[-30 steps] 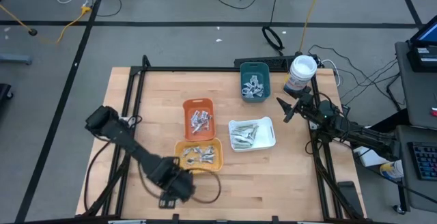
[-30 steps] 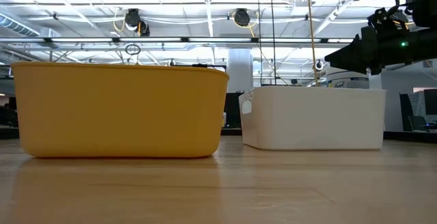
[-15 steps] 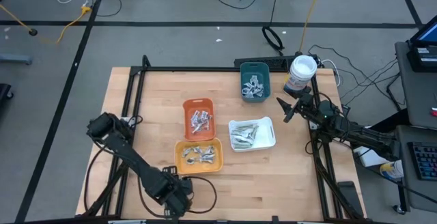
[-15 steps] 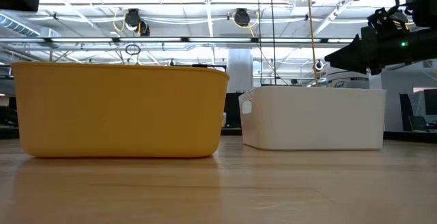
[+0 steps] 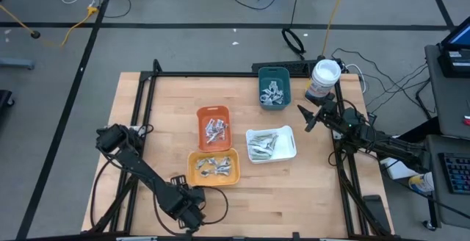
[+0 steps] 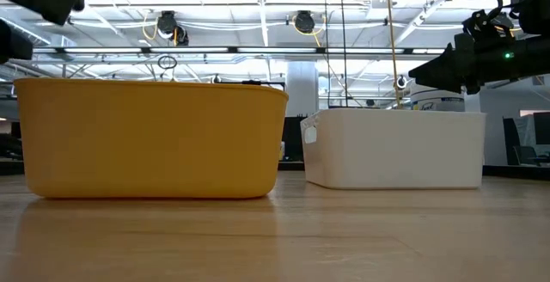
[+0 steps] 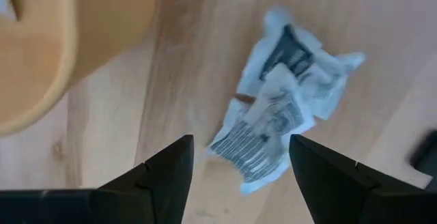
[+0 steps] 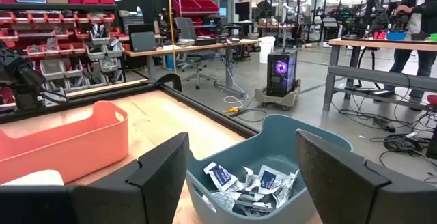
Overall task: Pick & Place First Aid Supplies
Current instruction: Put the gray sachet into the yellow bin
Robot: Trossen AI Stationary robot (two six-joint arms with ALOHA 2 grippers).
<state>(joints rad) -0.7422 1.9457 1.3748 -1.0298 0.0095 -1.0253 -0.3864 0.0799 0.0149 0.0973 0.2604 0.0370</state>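
Observation:
A crumpled silvery-white packet with dark and blue marks (image 7: 280, 115) lies on the bare wood just off the yellow tray's (image 5: 214, 167) near left corner. My left gripper (image 7: 239, 149) points straight down above it, open, one finger on each side and clear of it. In the high view this gripper (image 5: 189, 210) hides the packet. More packets lie in the orange tray (image 5: 214, 127), the yellow tray, the white tray (image 5: 270, 144) and the teal tray (image 8: 273, 183). My right gripper (image 8: 239, 176) waits level and open at the table's right edge (image 5: 302, 120), holding nothing.
A white tub with a blue label (image 5: 324, 79) stands at the far right, by the teal tray (image 5: 274, 87). A small dark thing (image 5: 176, 178) lies at the table's near edge. Black frame rails run along the table's left and right sides. Bare wood lies near the front edge.
My left gripper has come down toward the table and a little toward its near edge, rolling about its own axis on the way. In the low view, its arm has dropped further into sight at the upper left. The trays have stayed in place.

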